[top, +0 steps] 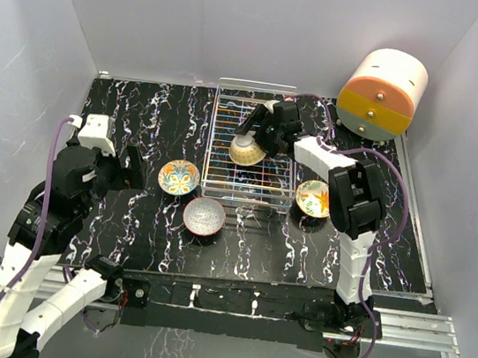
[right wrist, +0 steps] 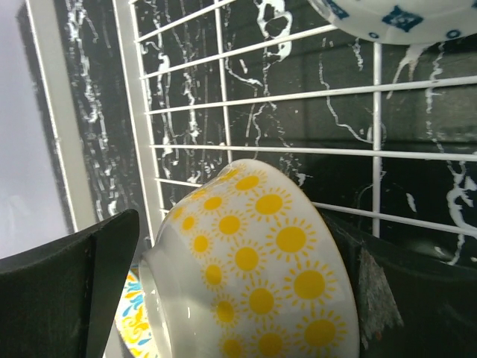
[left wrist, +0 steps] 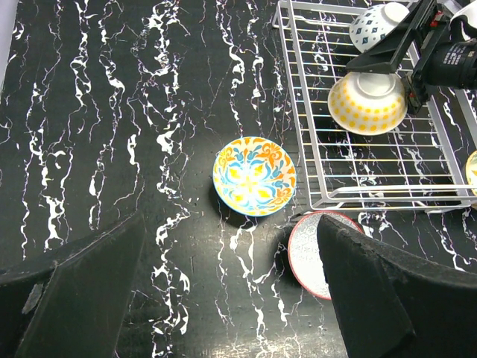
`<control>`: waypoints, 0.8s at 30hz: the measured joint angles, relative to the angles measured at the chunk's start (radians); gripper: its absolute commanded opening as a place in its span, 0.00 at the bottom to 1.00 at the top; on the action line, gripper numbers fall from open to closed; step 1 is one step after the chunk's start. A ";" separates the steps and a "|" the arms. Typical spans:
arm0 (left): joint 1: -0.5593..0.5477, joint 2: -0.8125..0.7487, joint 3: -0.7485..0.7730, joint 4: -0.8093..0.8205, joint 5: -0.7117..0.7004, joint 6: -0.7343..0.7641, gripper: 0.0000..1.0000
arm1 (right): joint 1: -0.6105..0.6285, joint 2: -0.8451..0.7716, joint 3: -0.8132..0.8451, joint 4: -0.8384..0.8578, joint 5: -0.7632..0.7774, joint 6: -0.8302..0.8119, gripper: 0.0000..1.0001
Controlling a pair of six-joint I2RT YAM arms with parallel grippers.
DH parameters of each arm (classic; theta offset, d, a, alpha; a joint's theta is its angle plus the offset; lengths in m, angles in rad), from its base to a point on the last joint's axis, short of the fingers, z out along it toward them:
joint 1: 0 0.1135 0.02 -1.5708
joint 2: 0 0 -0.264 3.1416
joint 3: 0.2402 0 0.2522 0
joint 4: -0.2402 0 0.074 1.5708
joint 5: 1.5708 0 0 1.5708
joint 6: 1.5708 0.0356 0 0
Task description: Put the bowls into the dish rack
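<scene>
Your right pincer (right wrist: 238, 298) is open as wide as it goes, down inside the dish rack (left wrist: 373, 201). The yellow sun bowl (left wrist: 367, 104) sits between its two fingers, bottom up and tipped on the wires. You cannot tell if the fingers touch it. Just past that pincer's tips, also in the rack, is a white bowl with blue marks (left wrist: 376, 26). Behind that pincer, under its arm, a yellow and teal bowl (top: 313, 197) sits on the black bench (left wrist: 112, 112), just outside the rack.

Your left pincer (left wrist: 231, 224) is wide open and holds nothing. It hangs over the bench. Right in front of its tips is the orange flower bowl (left wrist: 255, 176). The red-rimmed bowl (left wrist: 309, 250) is beside one finger, partly hidden by it. Both sit on the bench, near the rack.
</scene>
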 measured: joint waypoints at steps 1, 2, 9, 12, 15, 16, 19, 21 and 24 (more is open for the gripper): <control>0.000 0.000 0.000 0.000 0.000 0.000 0.97 | 0.002 0.000 0.010 -0.020 0.011 -0.015 0.99; 0.000 0.000 0.000 0.000 0.000 0.000 0.97 | 0.005 0.001 0.018 -0.043 0.027 -0.034 0.99; 0.000 0.000 0.000 0.003 0.000 0.000 0.97 | 0.019 0.001 0.045 -0.105 0.111 -0.123 0.99; 0.000 0.000 0.000 0.003 0.001 0.000 0.97 | 0.023 0.001 0.063 -0.130 0.126 -0.148 0.99; 0.000 0.000 0.000 0.003 0.001 0.000 0.97 | 0.031 0.001 0.084 -0.161 0.148 -0.179 0.99; 0.000 0.000 0.000 0.003 0.001 0.000 0.97 | 0.034 0.001 0.093 -0.173 0.157 -0.190 0.99; 0.000 0.002 0.000 0.004 0.001 0.000 0.97 | 0.045 0.001 0.126 -0.215 0.195 -0.237 0.99; 0.000 0.005 0.000 0.004 0.001 0.000 0.97 | 0.049 0.002 0.142 -0.238 0.210 -0.263 0.99; 0.000 0.009 0.000 0.005 0.002 0.000 0.97 | 0.054 0.002 0.153 -0.253 0.218 -0.292 0.99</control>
